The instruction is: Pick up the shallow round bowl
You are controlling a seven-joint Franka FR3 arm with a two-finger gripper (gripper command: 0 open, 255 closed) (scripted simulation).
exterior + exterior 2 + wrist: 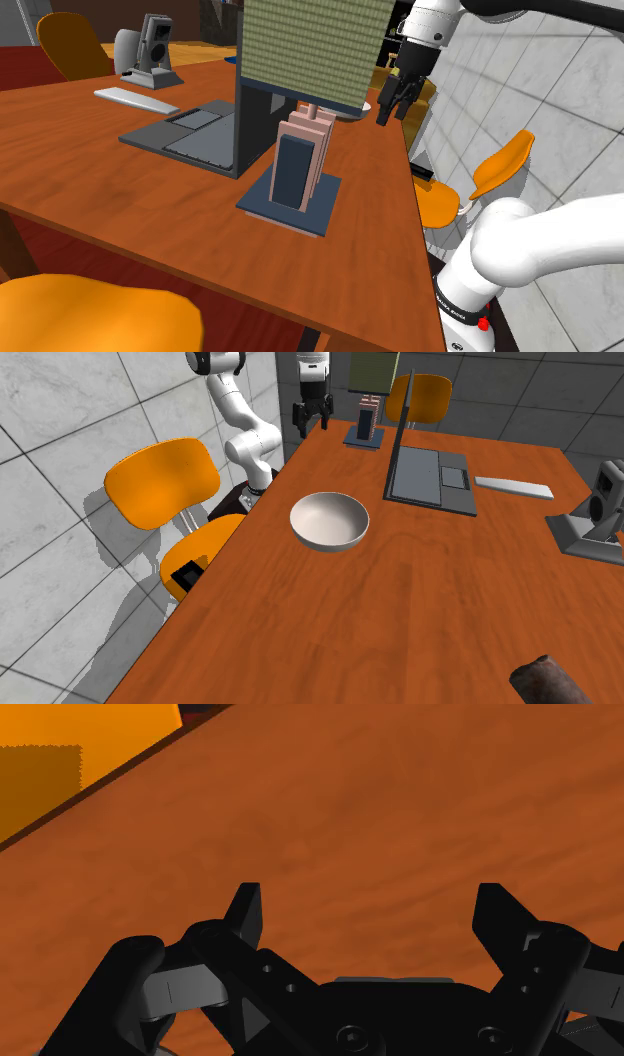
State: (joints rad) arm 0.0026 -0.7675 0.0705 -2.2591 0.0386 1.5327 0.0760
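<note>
1. Two black fingers [246, 912] stand apart, with nothing between them but the bare brown wood of the surface [400, 814].
2. They hang tips down over the surface, close to its edge, near a table lamp with a green shade.
3. From the hand's own camera, an orange seat [70, 764] shows just past that edge.
4. The bowl [329, 520] sits upright and empty on the surface, well apart from the fingers and further along the same edge. It looks white, with a pale grey inside.
5. In the second exterior view the bowl lies to the left of an open laptop [428, 477], near it but not touching.
6. One orange chair [165, 480] stands off the edge, near the bowl.
7. Past the laptop lie a flat white bar [512, 487] and a grey speaker [608, 500].
</note>
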